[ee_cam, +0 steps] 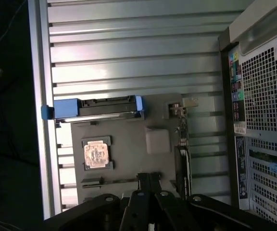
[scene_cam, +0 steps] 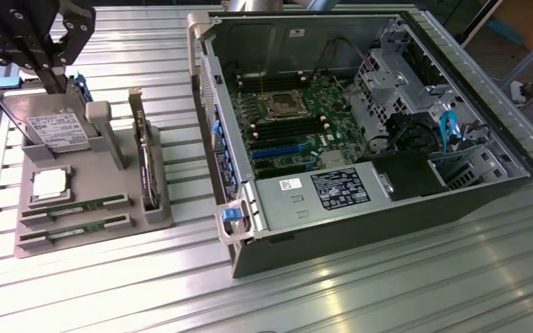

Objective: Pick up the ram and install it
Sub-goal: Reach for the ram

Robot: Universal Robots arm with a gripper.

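Notably, exterior view shows the ram (scene_cam: 74, 207); wrist view, closed pincer (ee_cam: 149, 178).

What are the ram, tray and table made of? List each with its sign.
Ram: green circuit board, matte, likely fibreglass laminate with dark chips. Tray: matte grey, softly edged, probably moulded or printed plastic. Table: bright ribbed silver with glare, looks like extruded aluminium.

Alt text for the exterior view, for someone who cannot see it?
A dark claw, shut, hangs over a silver hard drive standing in a grey parts holder at the exterior view's left; two green ram sticks lie in the holder's near slots. An open computer case, motherboard exposed, sits at that view's right.
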